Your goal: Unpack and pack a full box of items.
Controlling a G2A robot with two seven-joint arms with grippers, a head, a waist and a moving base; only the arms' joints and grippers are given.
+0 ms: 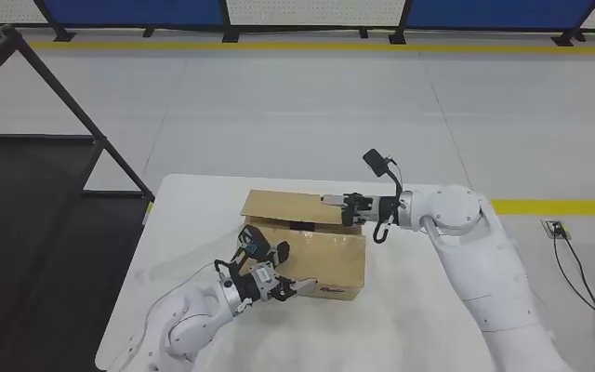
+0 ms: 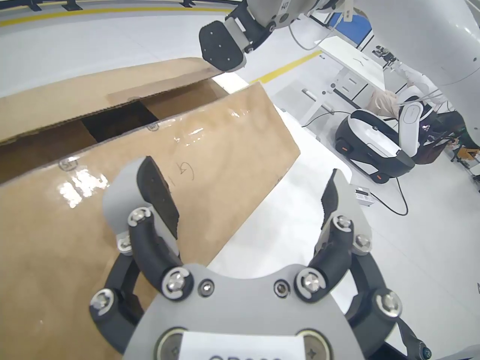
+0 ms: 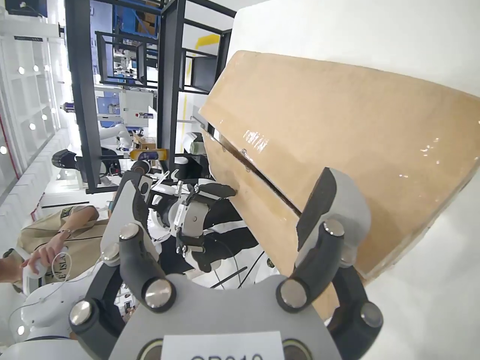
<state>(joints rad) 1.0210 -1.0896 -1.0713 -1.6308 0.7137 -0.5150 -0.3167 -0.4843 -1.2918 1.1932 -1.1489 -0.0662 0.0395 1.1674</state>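
Observation:
A brown cardboard box (image 1: pixel 311 251) lies in the middle of the white table (image 1: pixel 428 316). Its two long top flaps are almost down, and a dark gap (image 2: pixel 120 123) shows between them. My left gripper (image 1: pixel 296 286) is at the box's near side. It is open (image 2: pixel 243 196), with one finger (image 2: pixel 157 192) over the near flap (image 2: pixel 210 140) and the other in front of the box. My right gripper (image 1: pixel 329 200) is open (image 3: pixel 228 204) at the right end of the far flap (image 2: pixel 93 84); a pad (image 2: pixel 221 48) touches that flap's corner. The contents are hidden.
A black metal frame (image 1: pixel 65 112) stands beside the table's left side. The table edge runs close behind the box. Bare tabletop lies right of the box and in front of it. Another robot base (image 2: pixel 375 144) stands on the floor farther off.

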